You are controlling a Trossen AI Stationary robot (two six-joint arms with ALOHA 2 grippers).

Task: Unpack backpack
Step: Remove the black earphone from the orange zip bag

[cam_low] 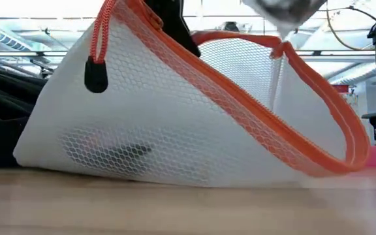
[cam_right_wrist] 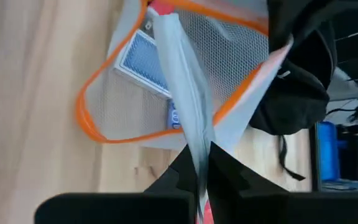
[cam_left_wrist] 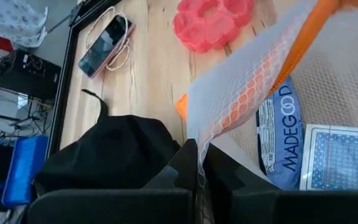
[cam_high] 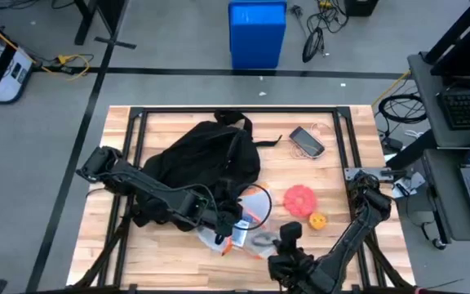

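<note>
White mesh pouch point(cam_low: 175, 124), lying beside the backpack point(cam_high: 202, 159), is being pinched by the closed left point(cam_left_wrist: 199, 163) tool only.

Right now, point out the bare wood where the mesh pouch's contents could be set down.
Bare wood lies right of the phone along the table's far edge, and at the near left corner. It is crowded mid-table: backpack, mesh pouch pinched by the left pincer only, red tray, yellow ball.
</note>
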